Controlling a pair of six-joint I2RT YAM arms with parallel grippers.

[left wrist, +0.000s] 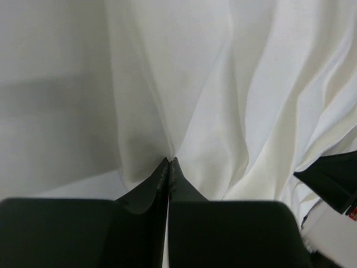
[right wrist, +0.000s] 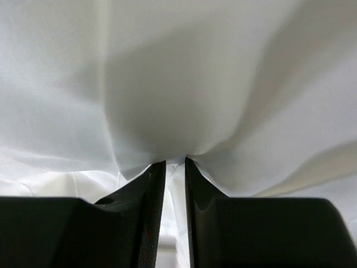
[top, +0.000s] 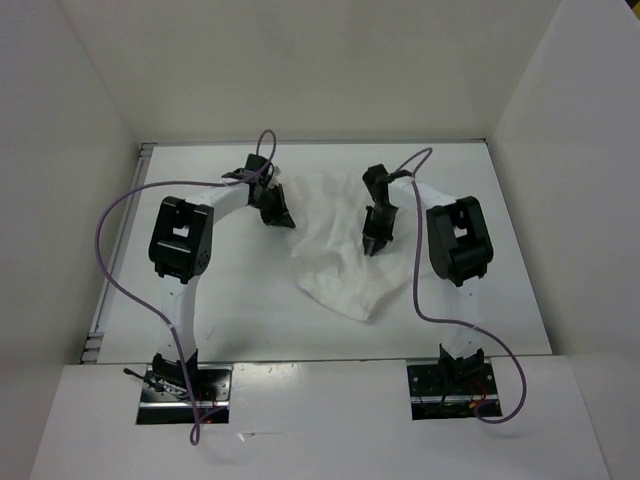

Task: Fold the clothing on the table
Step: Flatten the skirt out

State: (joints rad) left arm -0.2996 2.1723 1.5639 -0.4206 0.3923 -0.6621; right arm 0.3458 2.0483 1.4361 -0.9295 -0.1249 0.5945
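– Left gripper (top: 281,217), overhead: why there?
– It flanks the crumpled thin white fabric clothing (top: 335,255), lying mid flat white table (top: 240,300); right gripper (top: 372,243) opposite.
– Wrist views?
– Left jaws pinch fabric flat; right jaws, narrowly parted, clamp a fold, likely for lifting.

The thin, soft crinkled cloth (top: 340,255) is plain white, its folds shading grey and perhaps faintly cream. The flat, smooth table (top: 250,310) is white too. The left gripper (top: 282,218) and right gripper (top: 370,245) are black hard plastic; the thin looping cables (top: 416,285) are purple.
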